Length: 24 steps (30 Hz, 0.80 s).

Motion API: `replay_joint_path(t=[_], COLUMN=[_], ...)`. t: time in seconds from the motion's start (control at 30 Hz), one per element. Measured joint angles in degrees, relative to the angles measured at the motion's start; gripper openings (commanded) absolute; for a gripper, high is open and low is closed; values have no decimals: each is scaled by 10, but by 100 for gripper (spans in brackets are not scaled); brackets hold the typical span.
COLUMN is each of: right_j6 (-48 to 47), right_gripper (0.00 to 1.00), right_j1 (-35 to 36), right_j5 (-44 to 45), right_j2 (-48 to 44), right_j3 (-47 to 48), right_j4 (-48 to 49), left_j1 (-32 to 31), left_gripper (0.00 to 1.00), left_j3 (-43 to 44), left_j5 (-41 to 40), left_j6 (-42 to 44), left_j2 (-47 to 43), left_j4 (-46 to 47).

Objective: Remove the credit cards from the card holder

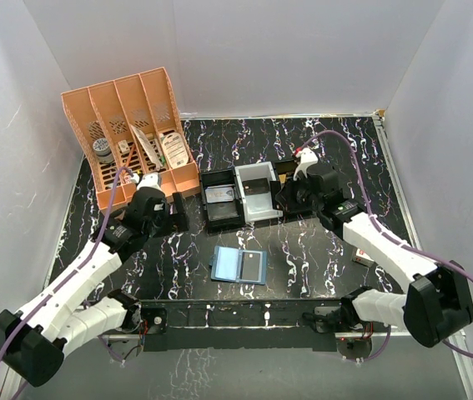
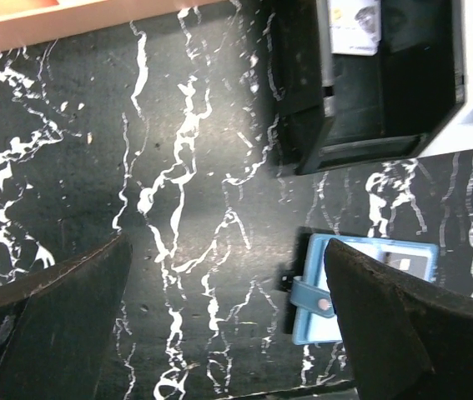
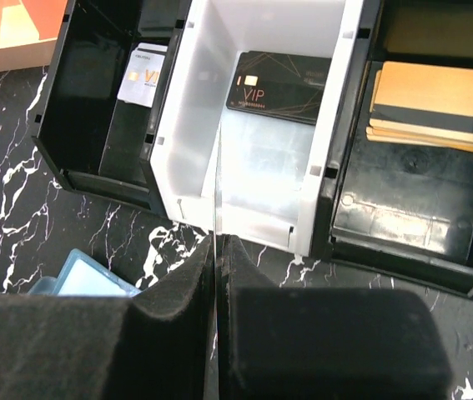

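Note:
The card holder (image 1: 239, 265) lies open on the black marble table, light blue inside, with a dark card (image 1: 254, 267) showing in its right half. In the left wrist view the card holder (image 2: 344, 292) shows its strap and snap beside my right finger. My left gripper (image 2: 228, 250) is open over bare table, left of the holder, with nothing between its fingers. My right gripper (image 3: 219, 242) is shut on a thin credit card (image 3: 217, 183) seen edge-on, hanging at the front edge of the white tray (image 3: 186, 125). A black VIP card (image 3: 279, 83) lies in that tray.
A black tray (image 3: 69, 142) on the left holds a white card (image 3: 140, 79). Another black tray (image 3: 403, 225) on the right holds gold cards (image 3: 432, 104). An orange desk organizer (image 1: 132, 133) stands at the back left. A small white box (image 1: 363, 257) lies near the right arm.

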Motion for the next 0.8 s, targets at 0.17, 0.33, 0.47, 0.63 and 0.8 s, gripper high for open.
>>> replay_joint_path(t=[0.17, 0.33, 0.47, 0.63, 0.8], right_j6=[-24, -38, -49, -66, -80], right_gripper=[0, 0, 0, 0, 0], right_j1=[0, 0, 0, 1, 2], right_j5=[-5, -2, -4, -9, -16], right_j2=[48, 107, 149, 191, 239], right_j3=[9, 37, 64, 86, 144], right_j4=[31, 45, 51, 48, -10], left_j1=[0, 0, 0, 0, 0], left_gripper=[99, 99, 99, 99, 99], left_j3=[-38, -43, -38, -14, -15], left_j5=[-15, -19, -32, -81, -119], left_j6=[17, 28, 57, 105, 135], left_j2=[-11, -8, 2, 2, -18], left_j4=[3, 11, 5, -6, 2])
